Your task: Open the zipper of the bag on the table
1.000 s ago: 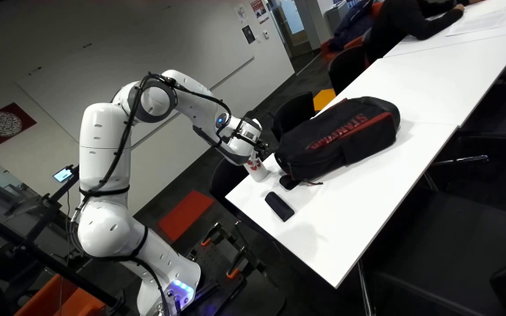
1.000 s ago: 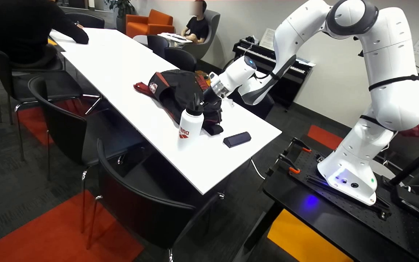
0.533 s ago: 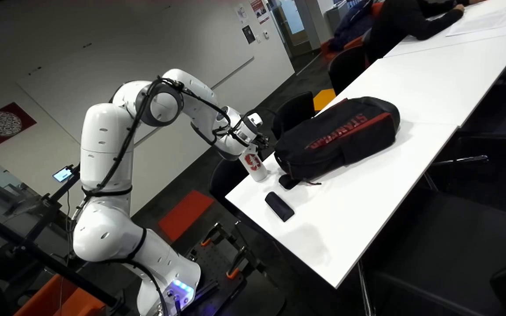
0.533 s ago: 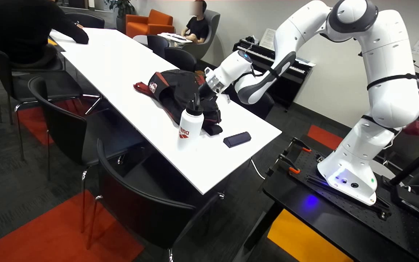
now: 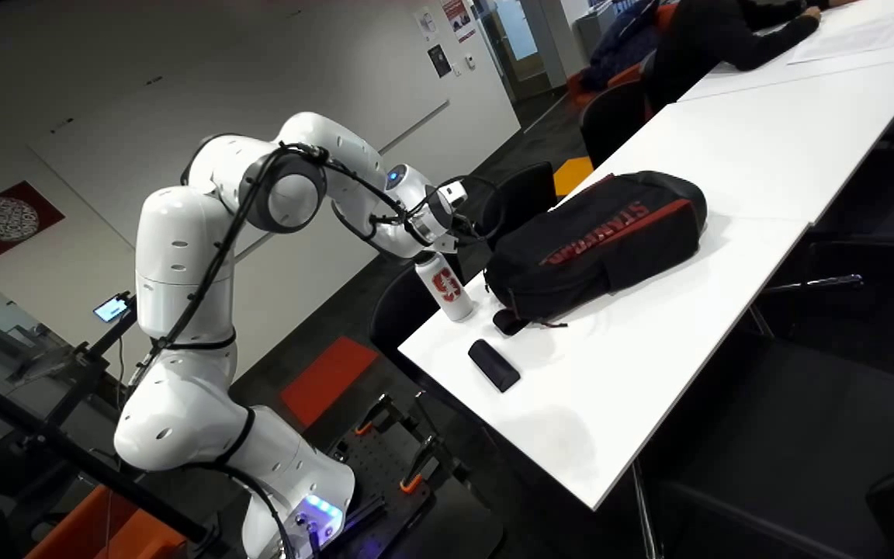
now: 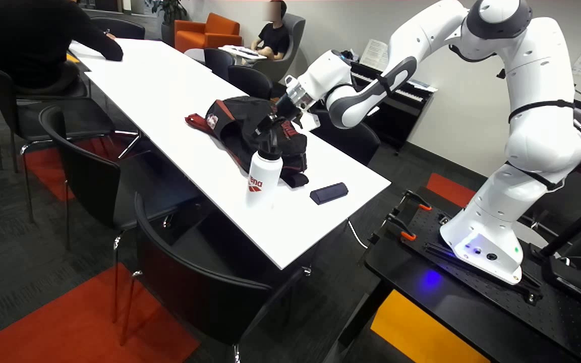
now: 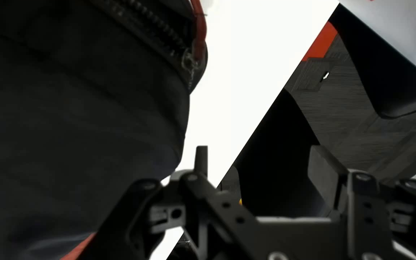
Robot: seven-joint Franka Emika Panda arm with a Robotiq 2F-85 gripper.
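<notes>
The bag (image 5: 594,241), black with red lettering and trim, lies on the white table (image 5: 571,435). In the wrist view the bag (image 7: 67,126) fills the left side, and its zipper (image 7: 154,21) shows as a toothed line near the top, with a red cord (image 7: 199,32) at its end. My gripper (image 7: 260,162) stands open, its jaws wide apart with nothing between them. It sits beside the bag's bulging end, over the table's edge and a dark chair. In an exterior view the gripper (image 6: 264,125) hovers above the bag (image 6: 250,108), partly behind the bottle's cap.
A white bottle (image 6: 263,181) with a black cap stands near the bag's end. A small dark case (image 5: 493,365) lies close to the table's near end. Black chairs (image 6: 351,143) line the table's sides. A person in black (image 6: 33,45) sits at the far part.
The gripper has risen and pulled away from the bag's end, and its jaws have opened. More of the bottle is uncovered in an exterior view. The bag lies where it was.
</notes>
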